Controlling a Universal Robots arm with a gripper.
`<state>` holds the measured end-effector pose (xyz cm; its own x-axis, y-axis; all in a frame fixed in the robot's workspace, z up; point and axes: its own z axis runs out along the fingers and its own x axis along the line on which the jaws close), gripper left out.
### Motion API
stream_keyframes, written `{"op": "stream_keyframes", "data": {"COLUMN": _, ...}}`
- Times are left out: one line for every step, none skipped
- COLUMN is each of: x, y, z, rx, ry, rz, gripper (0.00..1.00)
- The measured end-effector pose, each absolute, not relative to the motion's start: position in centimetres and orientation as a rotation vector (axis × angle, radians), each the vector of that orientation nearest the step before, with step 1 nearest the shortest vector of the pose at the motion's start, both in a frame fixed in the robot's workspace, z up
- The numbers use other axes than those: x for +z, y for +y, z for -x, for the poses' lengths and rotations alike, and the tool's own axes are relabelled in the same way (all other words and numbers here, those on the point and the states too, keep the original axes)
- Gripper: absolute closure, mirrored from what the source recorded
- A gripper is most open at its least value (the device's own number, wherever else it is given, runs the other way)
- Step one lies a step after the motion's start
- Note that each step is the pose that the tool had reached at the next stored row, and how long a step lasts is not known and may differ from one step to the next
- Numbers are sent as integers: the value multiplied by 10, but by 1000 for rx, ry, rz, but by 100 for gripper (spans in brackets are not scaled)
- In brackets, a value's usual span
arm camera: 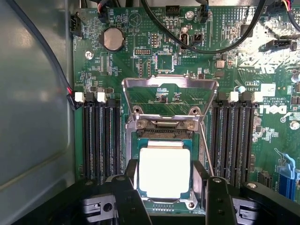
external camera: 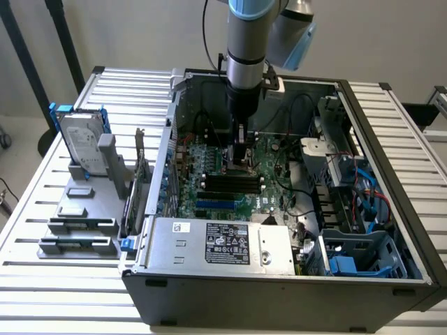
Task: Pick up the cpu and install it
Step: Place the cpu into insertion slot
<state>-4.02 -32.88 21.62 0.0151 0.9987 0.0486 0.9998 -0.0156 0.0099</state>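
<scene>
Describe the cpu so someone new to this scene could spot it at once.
Inside the open computer case, look at the green motherboard, beside the raised silver socket plate. The cpu is the small pale shiny square between the two black fingers, unlike the long dark memory slots on either side.

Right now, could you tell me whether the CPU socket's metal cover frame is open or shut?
Open: the frame is swung back, leaving the cpu uncovered.

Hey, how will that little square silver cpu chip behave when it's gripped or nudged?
The small flat square silver-topped cpu chip looks rigid, so probably won't flex. Its shiny lid may be slippery. Thin and flat, it likely won't roll.
</scene>
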Motion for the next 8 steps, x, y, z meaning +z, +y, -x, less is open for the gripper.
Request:
{"op": "stream_keyframes", "data": {"x": 216, "y": -329, "z": 40, "rx": -64, "ry": -2188, "rz": 2216, "gripper": 45}}
{"op": "stream_keyframes", "data": {"x": 215, "y": -329, "z": 40, "rx": -64, "ry": -2191, "rz": 2213, "gripper": 45}}
{"op": "stream_keyframes", "data": {"x": 215, "y": -329, "z": 40, "rx": -64, "ry": -2192, "rz": 2212, "gripper": 45}}
{"op": "stream_keyframes", "data": {"x": 214, "y": -329, "z": 40, "rx": -64, "ry": -2194, "rz": 2211, "gripper": 45}}
{"op": "stream_keyframes", "data": {"x": 214, "y": -329, "z": 40, "rx": -64, "ry": -2194, "rz": 2210, "gripper": 45}}
{"op": "stream_keyframes", "data": {"x": 213, "y": -329, "z": 40, "rx": -64, "ry": -2194, "rz": 2210, "gripper": 45}}
{"op": "stream_keyframes", "data": {"x": 213, "y": -329, "z": 40, "rx": -64, "ry": -2195, "rz": 2210, "gripper": 45}}
{"op": "stream_keyframes", "data": {"x": 212, "y": -329, "z": 40, "rx": -64, "ry": -2195, "rz": 2210, "gripper": 45}}
